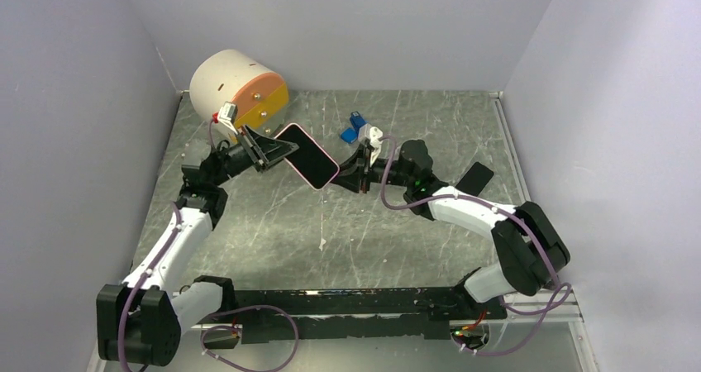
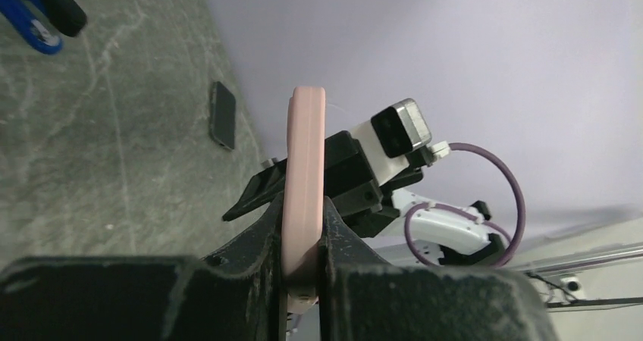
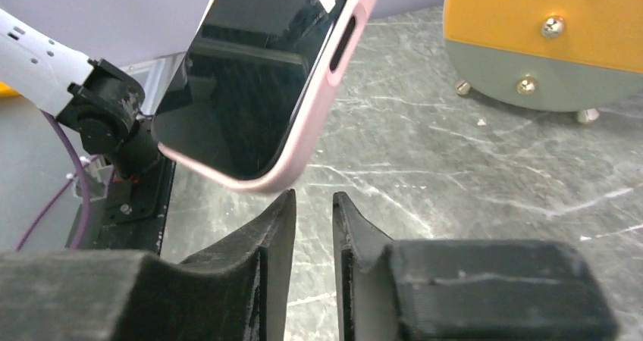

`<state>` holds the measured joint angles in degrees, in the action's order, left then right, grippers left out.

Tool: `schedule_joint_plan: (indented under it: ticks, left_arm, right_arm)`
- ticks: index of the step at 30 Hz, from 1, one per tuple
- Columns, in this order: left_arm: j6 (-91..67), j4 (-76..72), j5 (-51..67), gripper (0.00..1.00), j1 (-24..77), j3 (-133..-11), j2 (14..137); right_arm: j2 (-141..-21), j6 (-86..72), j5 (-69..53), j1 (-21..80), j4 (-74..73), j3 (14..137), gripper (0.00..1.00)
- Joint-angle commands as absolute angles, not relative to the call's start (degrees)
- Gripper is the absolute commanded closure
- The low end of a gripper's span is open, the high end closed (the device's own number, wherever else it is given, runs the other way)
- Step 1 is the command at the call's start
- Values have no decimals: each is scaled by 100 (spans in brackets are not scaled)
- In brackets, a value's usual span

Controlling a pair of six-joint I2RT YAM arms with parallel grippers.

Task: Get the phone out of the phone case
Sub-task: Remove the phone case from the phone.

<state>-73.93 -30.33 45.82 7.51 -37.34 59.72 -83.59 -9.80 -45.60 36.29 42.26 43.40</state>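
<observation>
- My left gripper [image 2: 303, 220] is pressed together on the phone case [image 2: 305, 151]. It pinches one end of the case, which stands on edge between the pads in the left wrist view.
- My right gripper [image 3: 312, 212] has its fingers a narrow slot apart, with nothing between them. The tips sit just below the free corner of the case and, as far as I can see, do not touch it.
- Location: the phone [image 3: 258, 61] is seated inside the case. The pair is held in the air above the table [image 1: 273, 223], between the two arms, tilted, with the screen turned up and toward the right arm.
- Handling (judgement): the phone is a rigid slab with a glass face, so treat it as slippery and breakable. The case looks like a soft shell whose lip should flex.
- Hold point (judgement): take the case lip at the free corner and peel it off the phone. The left clamp spans case and phone together, which may resist release.
- Appearance: the case is pale pink with rounded corners and a dark slot in its side wall. The screen is black, glossy and unlit.
- Nearby: a black flat slab [image 1: 475, 178] lies on the table, well apart to the right.
</observation>
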Motion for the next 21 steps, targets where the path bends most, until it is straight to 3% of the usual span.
schedule_joint_plan:
  ticks: [1,3,11,21]
  left_arm:
    - [-6328,-2230,5091,97,572,-4411,5758]
    - [-5850,-1852,5099,97,571,-4573,5754]
    - [-4817,-1440,6051,98,571,-5154,6083]
    - [-4531,-1310,6951,98,571,-5521,6454]
  right_arm:
    - [-8003,-201,-5087,3406,3697,4372,67]
    - [-7886,229,-5187,3403,3261,4404,60]
    - [-7743,1206,-5723,3412,1335,5074,51]
    - [-7785,1533,-6317,3589,1003,5576,48]
